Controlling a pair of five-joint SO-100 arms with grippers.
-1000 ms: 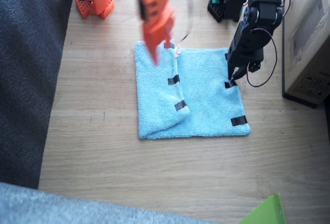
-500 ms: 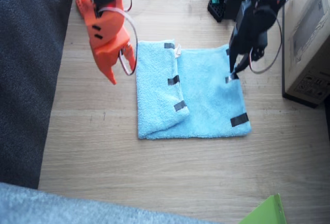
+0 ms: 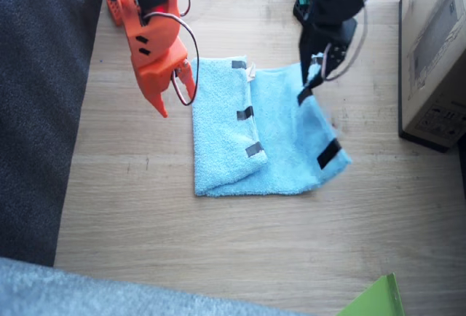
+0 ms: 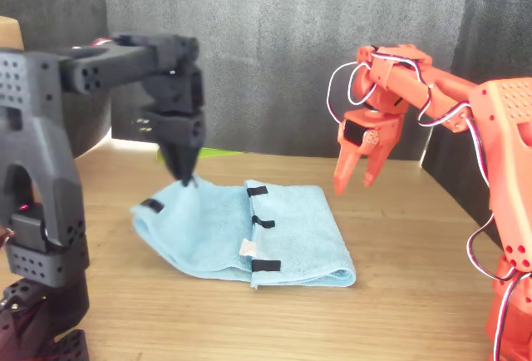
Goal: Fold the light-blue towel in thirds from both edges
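Left claw (image 3: 314,76): pinched shut on the middle of the unfolded short edge (image 3: 320,123) of the light-blue towel (image 3: 280,137), lifting it clear of the desk (image 3: 218,243). Same grip seen from the front (image 4: 184,180), cloth rising to a peak under the fingertips. Probably closed right at a black tape strip (image 3: 305,95), though the black claw hides the exact contact.

To finish this step well: carry the pinched edge across toward the already folded flap (image 3: 222,123), keep it low and parallel to that flap's taped edge (image 3: 247,112), and release only once the near strip (image 3: 328,153) has come over too, so the corner does not trail or twist.

Right claw (image 3: 177,90): slightly parted, holding nothing, hanging just off the towel's other side, above bare desk. In the front view (image 4: 356,176), clear of the cloth.

Towel: mid-desk, one third folded over with its three strips facing up, the other third half raised. Cardboard box (image 3: 435,46) beyond, well apart.
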